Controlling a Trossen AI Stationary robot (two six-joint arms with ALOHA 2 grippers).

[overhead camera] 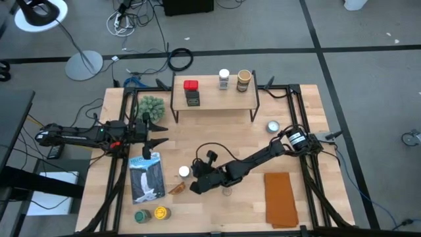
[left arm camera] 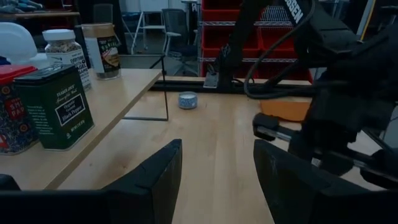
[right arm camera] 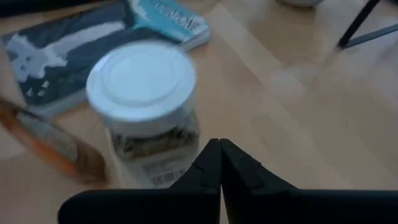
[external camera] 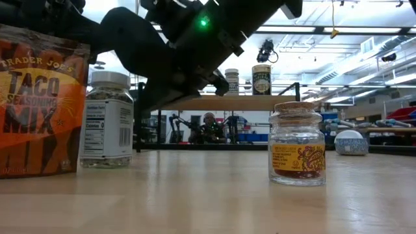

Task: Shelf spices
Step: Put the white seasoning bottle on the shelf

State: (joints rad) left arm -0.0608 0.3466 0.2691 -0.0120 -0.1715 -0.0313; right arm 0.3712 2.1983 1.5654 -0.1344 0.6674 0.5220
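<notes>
Right arm lines up on the white-lidded jar

The right gripper (right arm camera: pixel 220 163) hovers just beside the white-lidded jar (right arm camera: pixel 144 99), fingers clenched together on nothing. The jar stands on the surface near the front, by the taco packet (external camera: pixel 40 104) and well apart from the shelf (overhead camera: pixel 214 99), which already carries four spices. Next, I judge, the fingers must spread and straddle the jar before closing. The left gripper (left arm camera: pixel 214 177) waits by the shelf's end, fingers released

Wooden table (overhead camera: pixel 309 118), shelf (overhead camera: pixel 214 100) carrying 4 spices, book (overhead camera: pixel 146 179), orange cloth (overhead camera: pixel 281 199)
</notes>
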